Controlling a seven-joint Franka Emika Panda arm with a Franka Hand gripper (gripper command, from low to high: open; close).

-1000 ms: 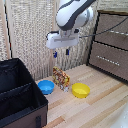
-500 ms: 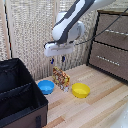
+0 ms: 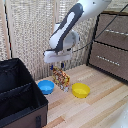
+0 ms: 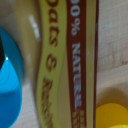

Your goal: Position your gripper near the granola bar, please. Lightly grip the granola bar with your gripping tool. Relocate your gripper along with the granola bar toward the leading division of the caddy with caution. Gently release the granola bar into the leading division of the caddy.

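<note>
The granola bar point(image 3: 62, 80) stands upright on the wooden table between a blue bowl and a yellow bowl. It is orange-yellow and brown with red lettering. My gripper point(image 3: 58, 69) hangs directly over it with its blue-tipped fingers apart, level with the bar's top, and holds nothing. In the wrist view the granola bar point(image 4: 65, 65) fills the picture very close up, and my fingers do not show there. The black caddy point(image 3: 15, 75) stands at the exterior view's left, with a partition splitting it into compartments.
The blue bowl point(image 3: 46, 87) sits just beside the bar toward the caddy, and the yellow bowl point(image 3: 80, 90) on the other side. Both also show in the wrist view point(image 4: 10, 75) point(image 4: 112, 115). A brown drawer cabinet point(image 3: 112, 45) stands at the exterior view's right.
My arm has come down and the gripper has dropped from well above the bar to its top. The bar and both bowls have not moved.
</note>
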